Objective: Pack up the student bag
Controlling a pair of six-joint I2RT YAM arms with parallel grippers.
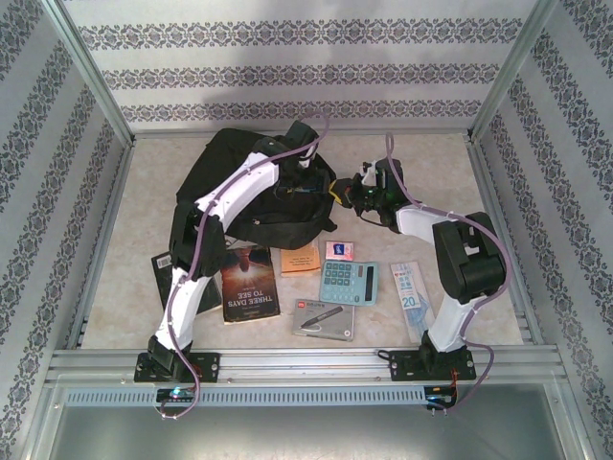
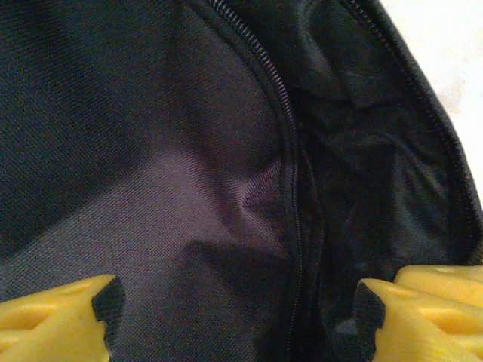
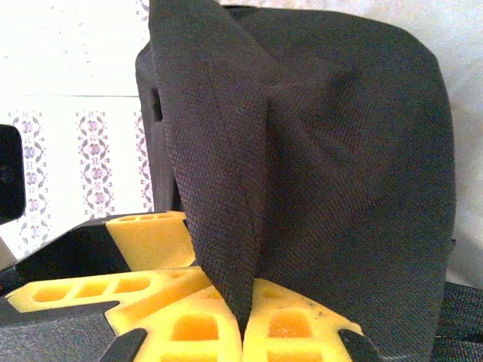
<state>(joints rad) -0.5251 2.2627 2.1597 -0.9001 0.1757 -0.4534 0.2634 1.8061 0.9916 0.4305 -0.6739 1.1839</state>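
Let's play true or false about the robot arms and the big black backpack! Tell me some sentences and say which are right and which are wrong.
1. The right gripper is pinching a fold of the student bag. True.
2. The calculator is inside the bag. False: it lies on the table, on the near side of the bag.
3. The left gripper is open, with the bag's zipper right in front of it. True.
4. The left gripper holds the book Three Days to See. False: the book lies flat on the table, and that gripper holds nothing.
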